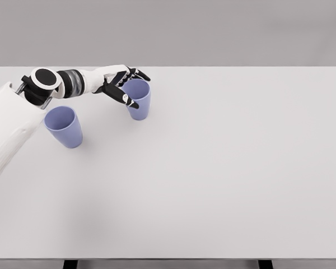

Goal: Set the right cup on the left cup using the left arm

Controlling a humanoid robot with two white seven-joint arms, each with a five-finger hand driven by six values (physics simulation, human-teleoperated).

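— Right cup [140, 103], where is it?
— Upright on the worktop [224, 168], at ten o'clock, near the left cup [64, 127] but apart from it.
— And your left robot hand [125, 85]?
— My fingers [129, 100] curl around its rim, gripping it.

left cup [64, 126] near right cup [139, 100], table [229, 168] open rightward

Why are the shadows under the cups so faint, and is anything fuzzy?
In the head view, light is soft and even: the left lavender plastic cup casts only a pale smudge on the white table; the right lavender cup by the left hand likewise. No glare; edges look slightly soft.
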